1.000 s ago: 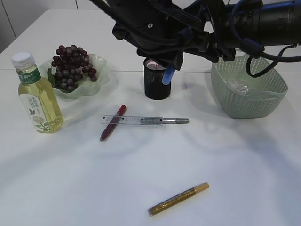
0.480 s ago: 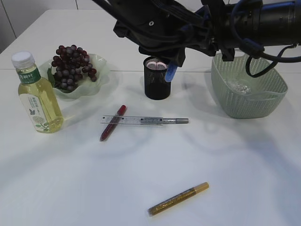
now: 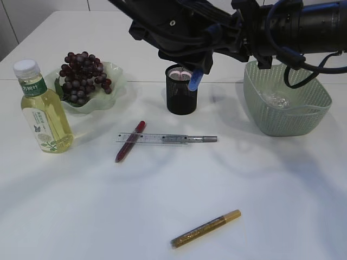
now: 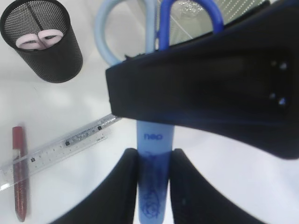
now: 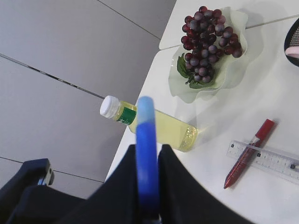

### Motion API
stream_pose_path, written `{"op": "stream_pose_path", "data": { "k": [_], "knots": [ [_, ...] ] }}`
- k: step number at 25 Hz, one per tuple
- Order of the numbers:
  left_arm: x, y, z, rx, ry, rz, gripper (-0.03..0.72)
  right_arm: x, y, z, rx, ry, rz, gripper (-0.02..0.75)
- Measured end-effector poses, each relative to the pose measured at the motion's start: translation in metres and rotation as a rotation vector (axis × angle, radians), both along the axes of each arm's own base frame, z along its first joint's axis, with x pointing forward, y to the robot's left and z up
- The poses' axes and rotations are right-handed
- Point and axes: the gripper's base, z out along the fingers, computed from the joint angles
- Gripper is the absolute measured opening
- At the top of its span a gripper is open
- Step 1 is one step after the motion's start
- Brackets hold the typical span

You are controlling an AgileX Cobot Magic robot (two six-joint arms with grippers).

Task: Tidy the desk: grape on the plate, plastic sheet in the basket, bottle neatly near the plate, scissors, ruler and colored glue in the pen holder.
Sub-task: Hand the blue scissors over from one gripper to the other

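Blue scissors [image 3: 196, 81] hang just above the pen holder [image 3: 181, 91], pinched by both the left gripper [image 4: 154, 163] and right gripper [image 5: 147, 154], slightly higher than 1 second ago. Grapes plated, sheet in basket; ruler [image 3: 153, 138] and 3 glue pens lie before the holder.

scissors [image 3: 196, 82]: blue, above pen holder [image 3: 180, 97] | ruler [image 3: 153, 138]: flat on table

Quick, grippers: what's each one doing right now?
Left gripper: closed on the blue scissors, above the pen holder.
Right gripper: closed on the same scissors.
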Motion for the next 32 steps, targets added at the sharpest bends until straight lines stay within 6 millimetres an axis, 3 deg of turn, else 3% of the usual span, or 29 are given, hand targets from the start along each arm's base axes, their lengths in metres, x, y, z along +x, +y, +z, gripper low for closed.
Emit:
{"op": "stream_pose_path", "data": {
  "k": [21,32],
  "knots": [
    [-0.0003,-0.0003,-0.0001,-0.007,0.008,0.001,0.169,0.0002,-0.0001,-0.0001,-0.014,-0.022,0.004,0.1],
    [-0.0017,-0.0016,-0.0003,-0.022,0.025,-0.004,0.249,-0.0012,0.0011,0.0012,0.003,-0.022,0.022,0.099]
  ]
}}
